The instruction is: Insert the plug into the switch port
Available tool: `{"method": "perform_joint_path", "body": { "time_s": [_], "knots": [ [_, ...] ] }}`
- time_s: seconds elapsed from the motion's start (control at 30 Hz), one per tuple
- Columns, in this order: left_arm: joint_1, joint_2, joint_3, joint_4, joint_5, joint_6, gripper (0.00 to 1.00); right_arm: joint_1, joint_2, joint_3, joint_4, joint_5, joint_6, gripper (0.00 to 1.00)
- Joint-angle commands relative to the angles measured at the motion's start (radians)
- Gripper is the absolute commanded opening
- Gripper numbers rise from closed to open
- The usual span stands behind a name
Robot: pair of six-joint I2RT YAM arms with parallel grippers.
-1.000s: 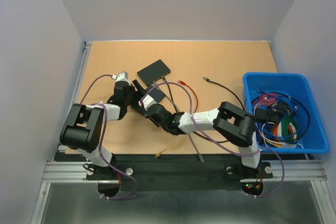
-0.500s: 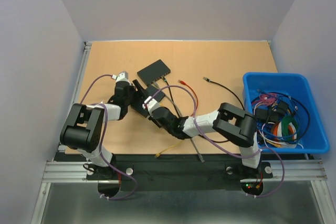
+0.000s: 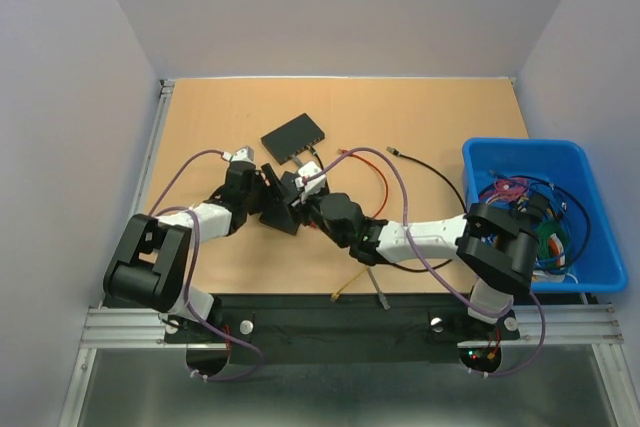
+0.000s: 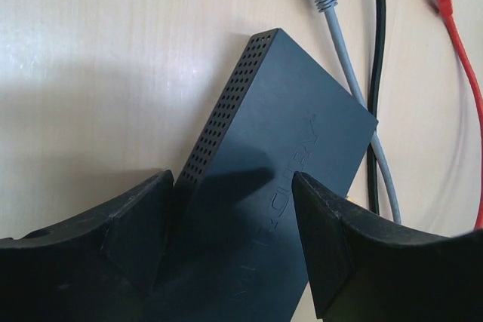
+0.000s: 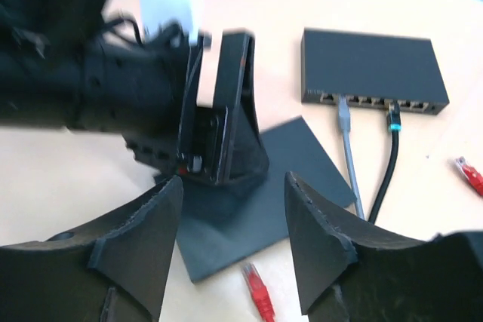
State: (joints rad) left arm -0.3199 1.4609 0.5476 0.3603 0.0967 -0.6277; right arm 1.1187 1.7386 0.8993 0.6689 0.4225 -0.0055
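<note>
A flat dark switch (image 4: 279,171) lies on the table between my left gripper's (image 4: 234,186) open jaws, which straddle its end. In the right wrist view this switch (image 5: 298,164) lies under the left gripper's fingers (image 5: 226,118). My right gripper (image 5: 234,182) is open and empty, just above it. A loose red plug (image 5: 260,292) lies by the switch's near edge. A second switch (image 5: 373,73) stands farther back, with a grey cable (image 5: 347,141) and a black cable (image 5: 389,156) in its ports. From above, both grippers meet near the flat switch (image 3: 283,217).
A blue bin (image 3: 590,247) with several coloured cables stands at the right. A red cable (image 3: 375,172) and a black cable (image 3: 425,165) lie mid-table. A yellow plug (image 3: 338,294) and a grey plug (image 3: 383,299) lie near the front edge.
My right gripper has moved up, close to the left gripper over the flat switch. The left gripper has shifted a little toward the front.
</note>
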Motion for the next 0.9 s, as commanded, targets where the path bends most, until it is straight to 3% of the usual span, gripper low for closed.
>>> {"method": "perform_joint_path", "body": {
  "time_s": [0.0, 0.3, 0.47, 0.73, 0.87],
  "knots": [
    [-0.001, -0.053, 0.005, -0.087, -0.04, -0.006, 0.75, 0.0, -0.056, -0.028, 0.077, 0.013, 0.036, 0.63],
    [0.005, -0.134, 0.046, -0.155, -0.089, 0.003, 0.76, 0.007, -0.174, -0.106, -0.017, 0.05, 0.061, 0.64],
    [0.007, -0.166, 0.034, -0.156, -0.089, 0.014, 0.76, 0.004, -0.203, -0.114, -0.19, 0.045, 0.085, 0.68],
    [0.012, -0.226, -0.006, -0.126, -0.081, 0.025, 0.76, -0.109, -0.185, -0.086, -0.361, -0.299, 0.116, 0.68],
    [0.013, -0.234, -0.009, -0.124, -0.075, 0.029, 0.76, -0.137, -0.151, -0.066, -0.39, -0.362, 0.102, 0.66]
  ]
}}
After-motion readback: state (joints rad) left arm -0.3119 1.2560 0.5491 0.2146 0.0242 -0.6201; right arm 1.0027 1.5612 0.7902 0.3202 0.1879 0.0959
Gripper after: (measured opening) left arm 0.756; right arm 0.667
